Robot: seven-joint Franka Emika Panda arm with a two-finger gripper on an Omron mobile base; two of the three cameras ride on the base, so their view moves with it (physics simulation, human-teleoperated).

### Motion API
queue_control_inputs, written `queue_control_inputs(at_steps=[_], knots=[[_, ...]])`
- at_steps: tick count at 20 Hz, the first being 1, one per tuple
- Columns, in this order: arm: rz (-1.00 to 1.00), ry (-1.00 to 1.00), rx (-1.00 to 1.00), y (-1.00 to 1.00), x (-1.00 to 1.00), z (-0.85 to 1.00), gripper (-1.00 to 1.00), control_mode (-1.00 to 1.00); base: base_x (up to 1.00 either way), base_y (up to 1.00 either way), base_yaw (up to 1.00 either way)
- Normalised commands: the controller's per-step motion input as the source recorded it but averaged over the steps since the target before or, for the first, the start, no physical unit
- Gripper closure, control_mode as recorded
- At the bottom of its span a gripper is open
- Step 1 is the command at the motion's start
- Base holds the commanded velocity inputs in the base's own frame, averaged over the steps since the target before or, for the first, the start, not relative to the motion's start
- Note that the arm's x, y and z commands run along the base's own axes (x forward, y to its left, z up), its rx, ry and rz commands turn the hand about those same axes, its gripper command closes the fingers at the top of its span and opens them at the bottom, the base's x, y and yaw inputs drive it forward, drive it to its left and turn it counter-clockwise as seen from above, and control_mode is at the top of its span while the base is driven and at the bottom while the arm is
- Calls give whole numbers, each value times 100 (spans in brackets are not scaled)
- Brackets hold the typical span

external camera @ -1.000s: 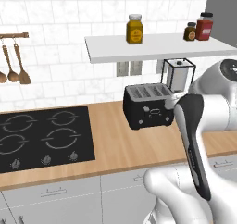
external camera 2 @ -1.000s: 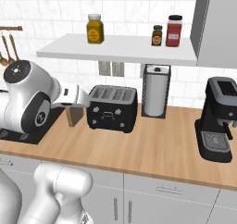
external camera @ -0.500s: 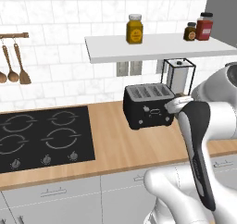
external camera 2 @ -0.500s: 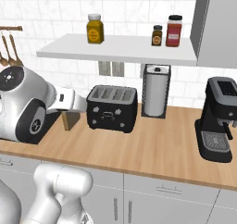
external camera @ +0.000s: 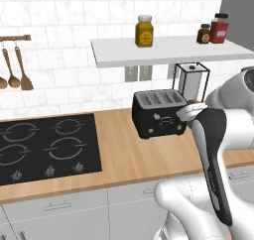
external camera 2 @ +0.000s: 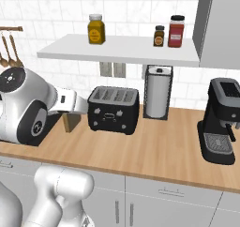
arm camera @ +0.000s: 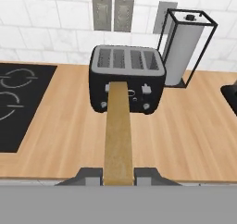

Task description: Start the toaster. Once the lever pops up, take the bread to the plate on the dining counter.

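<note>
I have the bread (arm camera: 118,130) clamped edge-on between the gripper (arm camera: 118,174) tips in the hand view — a tan slice reaching out toward the toaster (arm camera: 127,78), clear of its slots. The toaster sits on the wood counter (arm camera: 185,140) between the hob (arm camera: 14,102) and the paper-towel holder (arm camera: 183,47). I judge the toasting step done and the carry in hand. In the left base view the slice (external camera: 196,103) shows at the wrist. Next comes turning the base toward the dining counter and its plate — keeping the slice clear of the shelf (external camera: 163,50)
</note>
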Motion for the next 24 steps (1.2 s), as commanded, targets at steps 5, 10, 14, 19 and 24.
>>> queue_control_inputs(at_steps=[5,10,14,19,24], knots=[[0,0,0,0,0,0,100,100,0,0,0],[0,0,0,0,0,0,100,100,-80,0,8],[0,0,0,0,0,0,100,100,-83,19,55],[0,0,0,0,0,0,100,100,-31,0,99],[0,0,0,0,0,0,100,100,-7,0,100]])
